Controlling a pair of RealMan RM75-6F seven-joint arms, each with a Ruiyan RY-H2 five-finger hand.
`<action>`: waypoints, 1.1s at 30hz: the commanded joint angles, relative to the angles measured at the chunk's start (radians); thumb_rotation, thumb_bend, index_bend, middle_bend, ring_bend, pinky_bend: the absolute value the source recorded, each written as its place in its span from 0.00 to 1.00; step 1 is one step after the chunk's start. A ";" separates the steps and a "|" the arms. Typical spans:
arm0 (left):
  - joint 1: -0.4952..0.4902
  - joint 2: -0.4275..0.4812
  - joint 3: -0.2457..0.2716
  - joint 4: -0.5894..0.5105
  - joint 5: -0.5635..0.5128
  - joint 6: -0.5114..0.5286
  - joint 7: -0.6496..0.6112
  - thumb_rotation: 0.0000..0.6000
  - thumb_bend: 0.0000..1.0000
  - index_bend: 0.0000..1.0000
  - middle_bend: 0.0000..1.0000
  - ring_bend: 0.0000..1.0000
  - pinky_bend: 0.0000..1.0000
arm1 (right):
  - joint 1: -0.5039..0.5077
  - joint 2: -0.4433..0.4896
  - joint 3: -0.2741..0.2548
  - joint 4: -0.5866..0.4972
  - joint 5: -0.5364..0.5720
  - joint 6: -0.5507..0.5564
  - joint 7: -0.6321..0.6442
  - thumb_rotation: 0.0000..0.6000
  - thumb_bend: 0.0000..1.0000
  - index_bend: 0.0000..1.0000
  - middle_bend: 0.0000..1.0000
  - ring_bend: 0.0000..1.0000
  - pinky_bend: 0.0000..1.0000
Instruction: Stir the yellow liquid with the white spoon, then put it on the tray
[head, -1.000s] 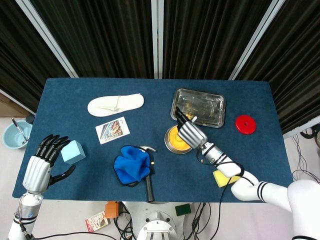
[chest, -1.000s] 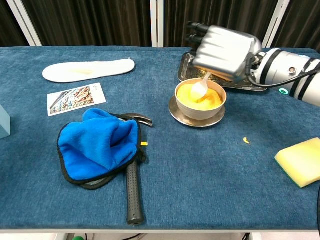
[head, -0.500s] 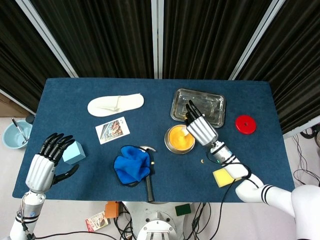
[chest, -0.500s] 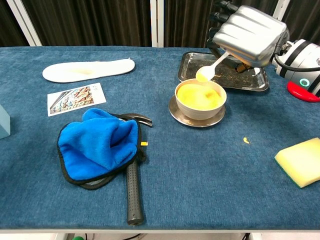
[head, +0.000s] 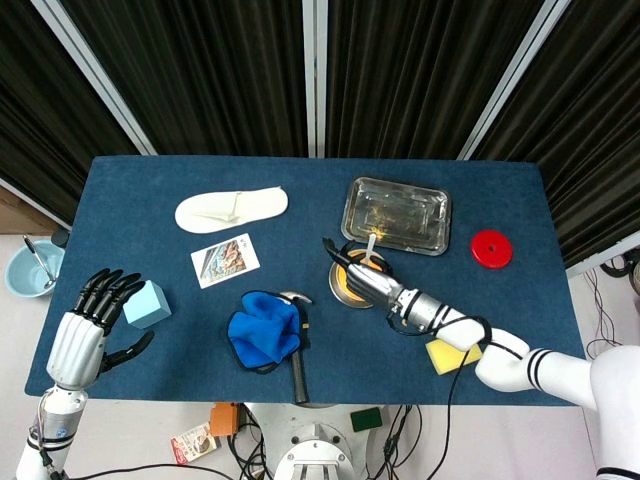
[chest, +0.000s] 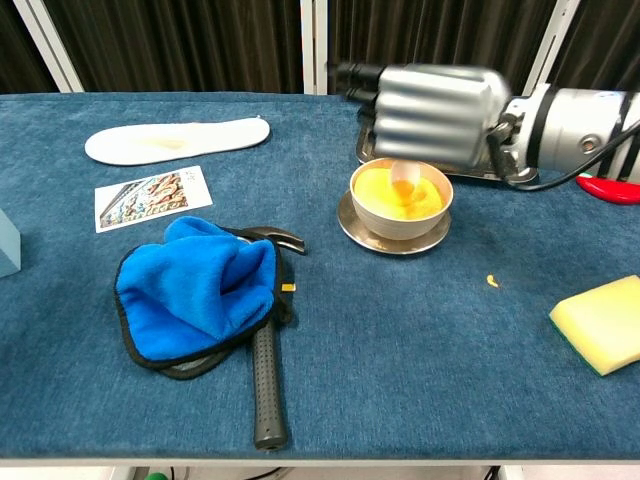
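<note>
A bowl of yellow liquid (chest: 398, 194) stands on a saucer (chest: 395, 237) near the table's middle; in the head view the bowl (head: 346, 284) is mostly covered by my right hand (head: 365, 281). My right hand (chest: 430, 112) hovers over the bowl and grips the white spoon (chest: 404, 178), whose tip dips into the liquid; the spoon handle (head: 370, 246) sticks up behind the hand. The metal tray (head: 396, 215) lies just beyond the bowl, its edge (chest: 365, 146) behind the hand. My left hand (head: 88, 325) hovers open over the table's near left, holding nothing.
A blue cloth (chest: 195, 288) lies over a hammer (chest: 265, 380) at the front middle. A light blue block (head: 147, 304) sits by the left hand. A picture card (head: 225, 260), white insole (head: 231, 209), red disc (head: 491, 248) and yellow sponge (chest: 602, 322) lie around.
My right hand swung back from the tray side to over the bowl, lowering the lifted spoon into the liquid again. The left hand stayed put.
</note>
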 joint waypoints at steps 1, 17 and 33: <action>0.002 -0.001 0.002 0.008 -0.004 -0.002 -0.005 1.00 0.17 0.17 0.16 0.11 0.12 | 0.036 0.024 0.017 -0.042 0.008 -0.066 -0.076 1.00 0.48 0.77 0.36 0.11 0.00; 0.001 -0.013 -0.006 0.020 -0.017 -0.008 -0.006 1.00 0.17 0.17 0.16 0.11 0.12 | 0.069 0.039 0.071 -0.079 0.090 -0.174 -0.288 1.00 0.46 0.79 0.37 0.09 0.00; 0.003 -0.020 -0.003 0.032 -0.020 -0.010 -0.016 1.00 0.17 0.17 0.16 0.11 0.12 | -0.015 -0.061 0.097 -0.092 0.254 -0.038 -0.538 1.00 0.45 0.86 0.37 0.09 0.00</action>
